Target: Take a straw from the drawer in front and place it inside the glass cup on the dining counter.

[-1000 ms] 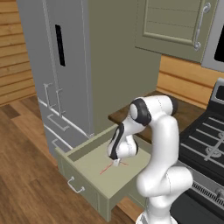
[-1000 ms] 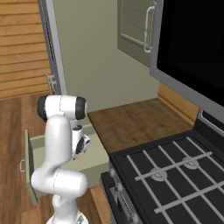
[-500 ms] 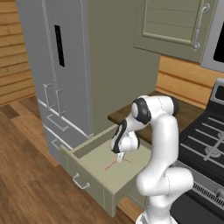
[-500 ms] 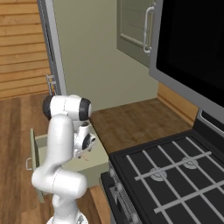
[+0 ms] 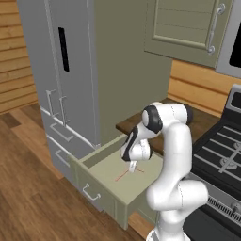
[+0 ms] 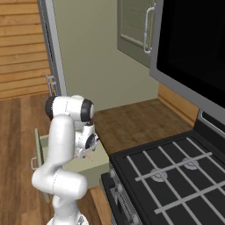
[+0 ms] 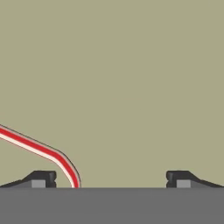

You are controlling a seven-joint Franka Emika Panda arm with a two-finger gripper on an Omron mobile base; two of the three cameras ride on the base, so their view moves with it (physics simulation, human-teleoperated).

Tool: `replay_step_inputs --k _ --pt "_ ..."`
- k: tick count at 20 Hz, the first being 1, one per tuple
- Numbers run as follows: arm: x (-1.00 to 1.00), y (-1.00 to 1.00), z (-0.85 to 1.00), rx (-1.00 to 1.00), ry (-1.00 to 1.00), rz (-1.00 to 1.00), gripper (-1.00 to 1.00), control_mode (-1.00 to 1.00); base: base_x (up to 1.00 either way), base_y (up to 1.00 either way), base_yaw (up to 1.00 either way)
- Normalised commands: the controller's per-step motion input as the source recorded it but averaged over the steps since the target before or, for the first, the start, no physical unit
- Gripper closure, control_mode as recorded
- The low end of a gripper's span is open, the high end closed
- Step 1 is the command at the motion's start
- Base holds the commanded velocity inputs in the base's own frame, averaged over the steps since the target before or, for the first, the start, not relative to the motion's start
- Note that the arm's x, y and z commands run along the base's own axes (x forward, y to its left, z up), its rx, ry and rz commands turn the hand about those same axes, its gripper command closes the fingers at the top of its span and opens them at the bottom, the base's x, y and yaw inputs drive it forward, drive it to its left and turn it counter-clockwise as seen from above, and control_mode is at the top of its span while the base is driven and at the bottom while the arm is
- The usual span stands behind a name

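Gripper: our gripper [image 7: 110, 179] hangs low over the floor of the drawer [image 5: 108, 162], pointing straight down. In the hand view we see its two dark fingertips [image 7: 39, 179] set wide apart, with bare drawer floor between them and nothing pinched.

Straw: the straw [image 7: 41, 151] lies flat on the drawer floor. In the hand view it enters from the left edge, runs toward the lower middle, then bends down and leaves the frame just inside the left fingertip.

Key relation: we judge the straw sits off-centre in the opening, close to one fingertip and far from the other. Its long axis runs at a slant across the line between the fingertips, not square to it. From the left base view the straw [image 5: 123, 174] reaches out from under the hand toward the drawer front.

Next move, as we judge it: we would shift toward the straw's side so it sits midway, and perhaps roll the hand to cross it squarely, before pressing the fingers together.

Counts: we count one straw, one open drawer, one arm with one gripper.

Surroundings: the fridge [image 5: 70, 70] stands just beside the drawer, and the stove [image 6: 176, 171] lies on the arm's other side.
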Motion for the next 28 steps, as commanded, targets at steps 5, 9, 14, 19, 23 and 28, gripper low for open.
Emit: replay_step_inputs --k 5,9,14,19,23,28 --pt "-0.23 0.29 -0.23 0.00 0.03 0.00 1.00 -1.00 0.00 0.00 0.00" --pt "-0.30 0.37 -0.02 0.00 0.01 0.00 1.00 -1.00 0.00 0.00 0.00" --pt "-0.05 0.24 0.02 0.00 0.02 0.00 1.00 -1.00 0.00 0.00 0.00" --pt "-0.40 0.20 0.76 0.00 -0.02 0.00 1.00 -1.00 0.00 0.00 0.00" --pt "-0.31 0.08 1.00 0.04 -0.03 0.00 1.00 -1.00 0.00 0.00 0.00" --pt "0.01 0.10 1.00 0.12 0.03 0.00 1.00 -1.00 0.00 0.00 0.00"
